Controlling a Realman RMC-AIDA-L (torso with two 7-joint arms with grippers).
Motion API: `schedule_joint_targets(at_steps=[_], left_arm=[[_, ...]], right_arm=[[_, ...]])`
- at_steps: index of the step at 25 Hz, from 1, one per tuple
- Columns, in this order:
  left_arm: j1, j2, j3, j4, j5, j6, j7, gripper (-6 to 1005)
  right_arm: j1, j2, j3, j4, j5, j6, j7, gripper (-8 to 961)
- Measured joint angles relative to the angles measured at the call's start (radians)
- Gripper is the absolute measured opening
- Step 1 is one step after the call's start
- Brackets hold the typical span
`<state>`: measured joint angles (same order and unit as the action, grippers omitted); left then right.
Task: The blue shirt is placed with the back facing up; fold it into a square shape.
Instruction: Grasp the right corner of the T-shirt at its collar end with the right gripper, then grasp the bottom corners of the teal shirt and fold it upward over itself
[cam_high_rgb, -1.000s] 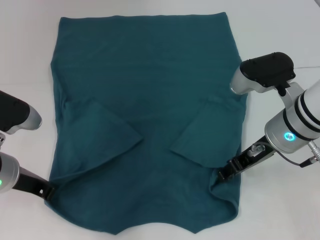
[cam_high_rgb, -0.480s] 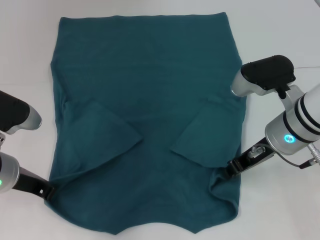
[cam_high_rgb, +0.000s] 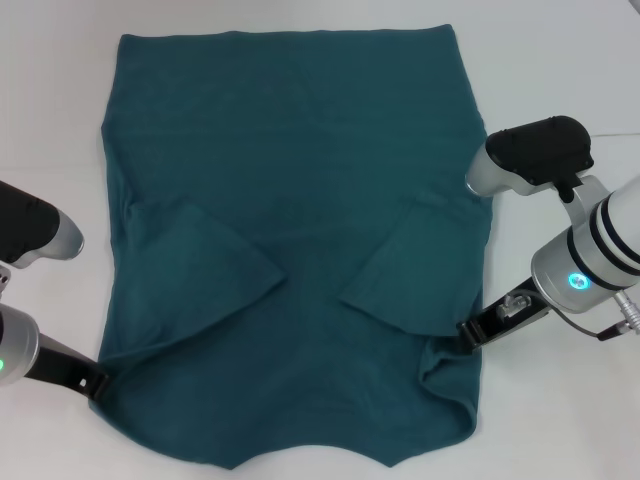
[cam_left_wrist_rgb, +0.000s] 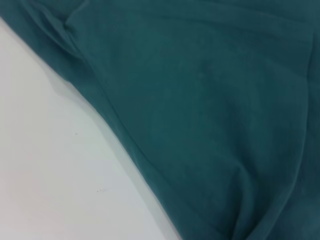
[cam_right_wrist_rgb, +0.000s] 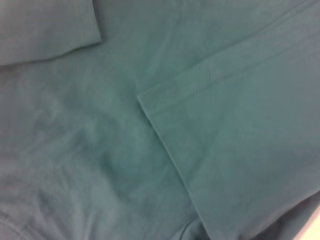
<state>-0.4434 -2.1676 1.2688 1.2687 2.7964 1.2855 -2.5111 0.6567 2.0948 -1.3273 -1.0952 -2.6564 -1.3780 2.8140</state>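
My left gripper (cam_high_rgb: 97, 384) and right gripper (cam_high_rgb: 466, 334) are touching the blue shirt (cam_high_rgb: 290, 200) at its near corners; grip apparently closed, though I cannot tell.

a plain white table surface (cam_high_rgb: 560, 60) fills the head view's margins, showing as a wide strip down the left side, a wide strip down the right, and a thin band along the top edge. it is smooth and unmarked there. in the left wrist view the same white surface (cam_left_wrist_rgb: 55, 170) takes up the lower left of the frame, with a few tiny dark specks on it.
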Motion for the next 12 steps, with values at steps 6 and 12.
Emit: schedule_joint_targets(at_steps=[6,12], left_arm=[[0.0,0.0,-0.006,0.0,0.0,0.0,0.0,61],[-0.005,0.002,-0.011,0.0,0.006,0.008,0.0,64]], right_arm=[[-0.011,-0.006,0.048,-0.025,-0.005,-0.025,-0.047,2],[-0.013,-0.009,0.09,-0.109,-0.066,-0.118,-0.097,-1]])
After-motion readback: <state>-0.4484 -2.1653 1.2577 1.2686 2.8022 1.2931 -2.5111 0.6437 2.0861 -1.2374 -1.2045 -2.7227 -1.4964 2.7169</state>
